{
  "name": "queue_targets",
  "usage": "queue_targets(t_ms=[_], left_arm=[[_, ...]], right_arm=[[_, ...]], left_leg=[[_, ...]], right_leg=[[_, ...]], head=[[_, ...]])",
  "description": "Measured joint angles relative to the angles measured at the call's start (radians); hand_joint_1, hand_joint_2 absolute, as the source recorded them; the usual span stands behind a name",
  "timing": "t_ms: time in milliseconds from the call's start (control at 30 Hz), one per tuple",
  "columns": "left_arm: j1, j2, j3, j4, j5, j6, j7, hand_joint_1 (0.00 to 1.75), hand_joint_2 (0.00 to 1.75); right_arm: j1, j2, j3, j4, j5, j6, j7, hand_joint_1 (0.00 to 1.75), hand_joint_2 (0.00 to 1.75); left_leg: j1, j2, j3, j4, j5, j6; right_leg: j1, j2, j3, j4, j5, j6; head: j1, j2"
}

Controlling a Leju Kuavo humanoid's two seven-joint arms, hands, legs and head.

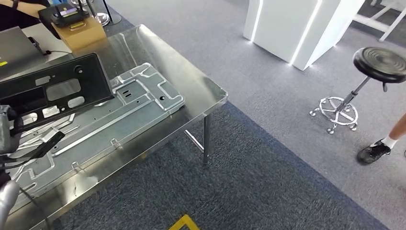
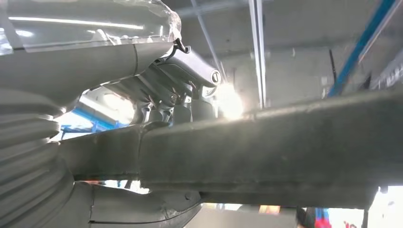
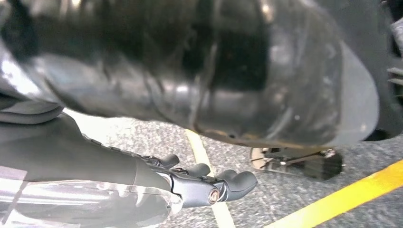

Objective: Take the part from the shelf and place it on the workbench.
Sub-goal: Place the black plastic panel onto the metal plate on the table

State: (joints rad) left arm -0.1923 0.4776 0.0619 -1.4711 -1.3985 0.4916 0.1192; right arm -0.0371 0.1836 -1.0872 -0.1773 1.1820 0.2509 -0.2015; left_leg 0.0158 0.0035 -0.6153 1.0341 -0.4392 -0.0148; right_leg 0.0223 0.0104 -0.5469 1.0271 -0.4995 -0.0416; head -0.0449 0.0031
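While gripped by left-hand fingers [image 2: 185, 102], part [image 1: 52, 91] overhangs workbench [image 1: 191, 79].

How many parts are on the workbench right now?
2. A black panel lies toward the bench's far left, overlapping a silver stamped plate that stretches along the workbench. The left hand holds the black panel's edge. More may lie beyond the frame.

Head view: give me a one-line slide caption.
Black panel part lies tilted across stamped metal sheets on the steel workbench, left hand at its near end.
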Motion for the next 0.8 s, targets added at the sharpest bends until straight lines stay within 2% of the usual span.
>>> queue_targets(t_ms=[33, 67, 167, 367, 467, 600, 700, 800], left_arm=[[-0.006, 0.001, -0.005, 0.007, -0.006, -0.019, 0.01, 1.75, 1.75], [-0.012, 0.003, -0.012, 0.015, -0.014, -0.042, 0.021, 1.75, 1.75], [-0.04, 0.006, -0.037, 0.046, -0.03, -0.127, 0.052, 1.75, 1.75], [-0.111, 0.004, -0.122, 0.149, -0.007, -0.256, 0.084, 1.75, 1.75], [-0.144, 0.002, -0.159, 0.212, 0.022, -0.311, 0.099, 1.75, 1.75], [-0.185, -0.004, -0.199, 0.297, 0.057, -0.36, 0.107, 1.75, 1.75], [-0.211, -0.01, -0.223, 0.343, 0.082, -0.395, 0.109, 1.75, 1.75], [-0.242, -0.018, -0.246, 0.383, 0.101, -0.445, 0.112, 0.44, 1.75]], right_arm=[[-0.001, 0.0, 0.0, 0.0, 0.0, 0.0, 0.001, 0.0, 0.0], [-0.002, 0.001, 0.0, 0.0, 0.0, -0.001, 0.003, 0.0, 0.0], [-0.004, 0.003, 0.0, 0.001, 0.0, -0.009, 0.01, 0.0, 0.0], [-0.013, 0.012, 0.0, 0.001, 0.001, -0.018, 0.013, 0.0, 0.0], [-0.014, 0.015, 0.0, 0.001, 0.003, -0.017, 0.014, 0.0, 0.0], [-0.015, 0.017, 0.0, 0.001, 0.005, -0.017, 0.014, 0.0, 0.0], [-0.015, 0.018, 0.0, 0.001, 0.005, -0.018, 0.016, 0.0, 0.0], [-0.015, 0.019, 0.0, 0.001, 0.005, -0.018, 0.021, 0.0, 0.0]], left_leg=[[-0.003, 0.0, -0.002, -0.006, 0.002, 0.006], [-0.003, -0.002, 0.0, -0.007, 0.01, 0.011], [-0.005, -0.005, 0.002, -0.011, 0.011, 0.013], [-0.006, -0.006, 0.004, -0.011, 0.005, 0.022], [-0.007, -0.006, 0.005, -0.011, 0.005, 0.022], [-0.007, -0.006, 0.005, -0.011, 0.005, 0.023], [-0.007, -0.006, 0.006, -0.011, 0.005, 0.023], [-0.007, -0.006, 0.007, -0.011, 0.005, 0.023]], right_leg=[[0.001, 0.0, -0.002, 0.001, -0.001, 0.001], [0.002, 0.0, -0.004, 0.001, -0.001, -0.002], [0.002, -0.002, 0.0, -0.003, -0.002, -0.015], [0.001, -0.004, 0.006, -0.012, -0.004, -0.015], [0.0, -0.004, 0.007, -0.014, -0.003, -0.012], [-0.003, -0.004, 0.007, -0.014, -0.002, 0.002], [-0.003, -0.004, 0.007, -0.014, -0.002, 0.005], [-0.002, -0.004, 0.008, -0.014, -0.002, 0.006]], head=[[0.0, 0.0], [0.0, 0.0], [0.0, 0.0], [0.001, 0.0], [0.001, 0.0], [0.001, 0.0], [0.001, 0.0], [0.001, 0.0]])
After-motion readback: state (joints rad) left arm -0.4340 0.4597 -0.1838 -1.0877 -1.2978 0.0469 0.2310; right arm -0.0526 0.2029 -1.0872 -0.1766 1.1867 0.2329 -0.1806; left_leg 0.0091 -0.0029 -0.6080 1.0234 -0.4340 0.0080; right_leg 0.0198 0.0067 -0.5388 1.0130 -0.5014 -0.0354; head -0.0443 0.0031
